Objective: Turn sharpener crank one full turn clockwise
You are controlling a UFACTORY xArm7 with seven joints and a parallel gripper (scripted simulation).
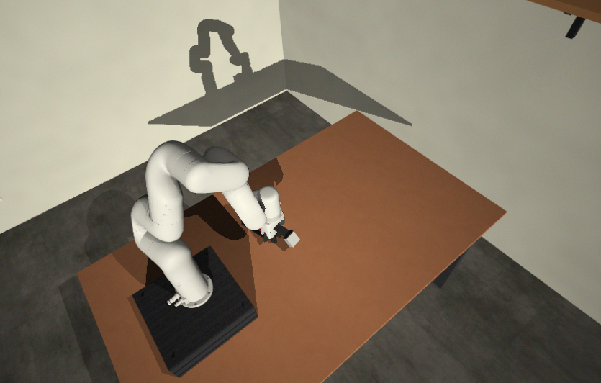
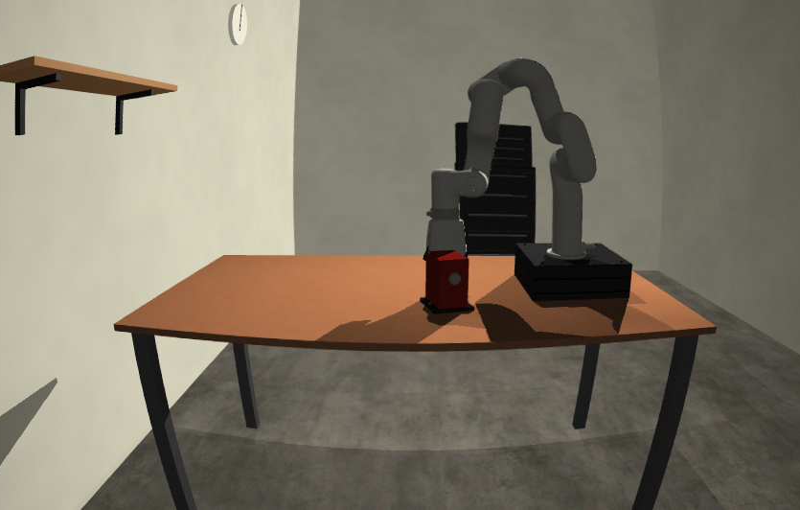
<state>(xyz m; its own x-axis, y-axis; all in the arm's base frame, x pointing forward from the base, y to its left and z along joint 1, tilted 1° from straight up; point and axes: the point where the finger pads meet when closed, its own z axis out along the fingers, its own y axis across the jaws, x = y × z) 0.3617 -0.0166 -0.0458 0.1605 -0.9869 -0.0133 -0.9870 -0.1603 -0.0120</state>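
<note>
The red pencil sharpener (image 2: 446, 280) stands on a black base near the middle of the table, its grey pencil hole facing the exterior camera. Its crank and knob are on the far side and hidden. My gripper (image 2: 443, 248) points down right behind the sharpener's top, with the fingertips hidden by it. In the top view the wrist and gripper (image 1: 274, 235) cover the sharpener, and only a red sliver (image 1: 258, 231) shows. The gripper is shut on the crank knob, which shows in neither view. A small light grey block (image 1: 292, 239) sticks out beside the gripper.
The arm's black base block (image 1: 194, 307) sits on the table corner close to the sharpener and also shows in the exterior view (image 2: 573, 270). A black cabinet (image 2: 496, 190) stands behind the table. A wall shelf (image 2: 77, 79) hangs at the left.
</note>
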